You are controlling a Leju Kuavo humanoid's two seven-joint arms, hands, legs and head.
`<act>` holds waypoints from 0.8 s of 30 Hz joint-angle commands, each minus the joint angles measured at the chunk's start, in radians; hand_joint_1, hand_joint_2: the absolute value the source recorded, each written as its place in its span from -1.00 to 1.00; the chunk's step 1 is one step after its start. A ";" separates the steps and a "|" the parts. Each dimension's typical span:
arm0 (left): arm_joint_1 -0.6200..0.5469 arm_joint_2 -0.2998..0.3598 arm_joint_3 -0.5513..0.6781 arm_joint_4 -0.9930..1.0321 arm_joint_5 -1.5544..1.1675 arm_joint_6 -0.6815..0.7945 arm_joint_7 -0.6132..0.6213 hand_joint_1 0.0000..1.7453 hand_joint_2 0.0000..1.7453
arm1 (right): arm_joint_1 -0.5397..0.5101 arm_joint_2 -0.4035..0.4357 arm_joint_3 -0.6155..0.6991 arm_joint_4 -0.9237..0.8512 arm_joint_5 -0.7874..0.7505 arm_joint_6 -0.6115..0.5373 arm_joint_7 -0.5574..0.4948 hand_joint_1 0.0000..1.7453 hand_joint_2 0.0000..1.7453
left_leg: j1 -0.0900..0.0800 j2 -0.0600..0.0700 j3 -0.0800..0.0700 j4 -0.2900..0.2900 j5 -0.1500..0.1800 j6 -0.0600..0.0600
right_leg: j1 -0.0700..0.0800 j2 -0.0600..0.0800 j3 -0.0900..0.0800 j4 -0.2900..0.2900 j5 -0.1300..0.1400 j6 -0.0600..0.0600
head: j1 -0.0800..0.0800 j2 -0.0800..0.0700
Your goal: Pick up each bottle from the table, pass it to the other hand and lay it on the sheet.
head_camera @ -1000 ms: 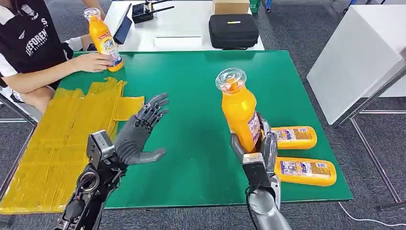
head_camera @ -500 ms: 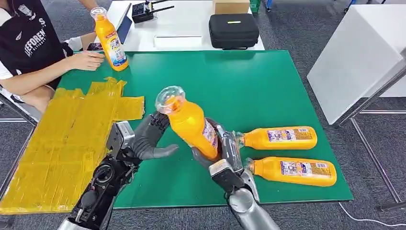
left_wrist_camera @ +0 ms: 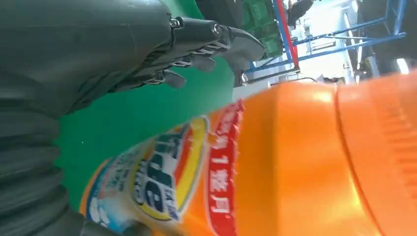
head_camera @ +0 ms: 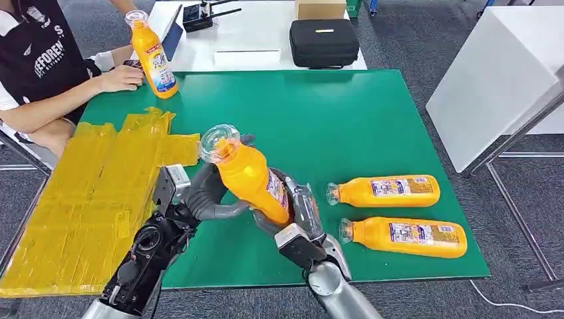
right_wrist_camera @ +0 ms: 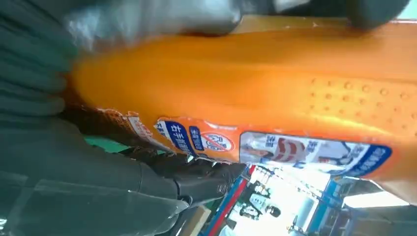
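Green table point(head_camera: 372, 119), yellow sheet point(head_camera: 86, 193); right hand point(head_camera: 296, 212) grips bottle point(head_camera: 249, 176), left hand point(head_camera: 206, 193) touching, unclenched.

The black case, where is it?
In the head view, the black case sits on the white table beyond the green table's far edge, near a cardboard box.

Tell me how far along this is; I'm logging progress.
Nothing lies on the yellow sheet yet. The right robot hand holds one orange bottle against the left robot hand, mid-handover. Two lying bottles wait; a person's hand rests beside an upright bottle.
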 commanded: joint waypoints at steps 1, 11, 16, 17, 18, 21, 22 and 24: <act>-0.056 -0.017 -0.013 0.079 0.010 0.005 0.016 -1.00 1.00 | -0.074 0.012 0.101 0.139 0.038 0.026 0.010 1.00 1.00 | 0.001 -0.001 0.004 0.000 -0.002 -0.002 | 0.001 -0.002 0.004 0.000 -0.002 -0.001 | 0.000 0.000; -0.064 -0.025 -0.025 0.083 0.038 -0.003 0.028 -1.00 1.00 | -0.089 0.009 0.099 0.157 0.041 0.042 0.036 1.00 1.00 | 0.001 -0.002 0.012 0.002 -0.006 -0.003 | 0.002 -0.005 0.012 0.002 -0.006 -0.003 | 0.000 0.000; -0.065 -0.032 -0.020 0.076 0.053 0.000 0.026 0.96 1.00 | -0.085 0.004 0.091 0.146 0.037 0.029 0.043 1.00 1.00 | 0.000 -0.001 0.003 0.000 -0.001 -0.001 | 0.001 -0.002 0.003 0.000 -0.001 -0.001 | 0.000 0.000; -0.065 -0.033 -0.018 0.075 0.056 0.000 0.025 0.98 1.00 | -0.083 0.003 0.090 0.142 0.036 0.027 0.043 1.00 1.00 | 0.000 -0.002 0.005 0.000 -0.002 -0.002 | 0.001 -0.003 0.005 0.000 -0.002 -0.001 | 0.000 0.000; -0.065 -0.033 -0.018 0.075 0.056 0.000 0.025 0.98 1.00 | -0.083 0.003 0.090 0.142 0.036 0.027 0.043 1.00 1.00 | 0.001 -0.002 0.006 0.000 -0.002 -0.002 | 0.001 -0.004 0.006 0.000 -0.003 -0.002 | 0.000 0.000; -0.065 -0.033 -0.018 0.075 0.056 0.000 0.025 0.98 1.00 | -0.083 0.003 0.090 0.142 0.036 0.027 0.043 1.00 1.00 | 0.001 -0.002 0.006 0.000 -0.002 -0.002 | 0.001 -0.004 0.006 0.000 -0.003 -0.002 | 0.000 0.000; -0.065 -0.033 -0.018 0.075 0.056 0.000 0.025 0.98 1.00 | -0.083 0.003 0.090 0.142 0.036 0.027 0.043 1.00 1.00 | 0.001 -0.002 0.006 0.000 -0.002 -0.002 | 0.001 -0.004 0.006 0.000 -0.003 -0.002 | 0.000 0.000; -0.063 -0.031 -0.014 0.073 0.065 0.000 0.025 1.00 1.00 | -0.077 0.000 0.088 0.133 0.037 0.025 0.044 1.00 1.00 | 0.001 -0.002 0.007 0.001 -0.003 -0.002 | 0.001 -0.004 0.008 0.001 -0.004 -0.002 | 0.000 0.000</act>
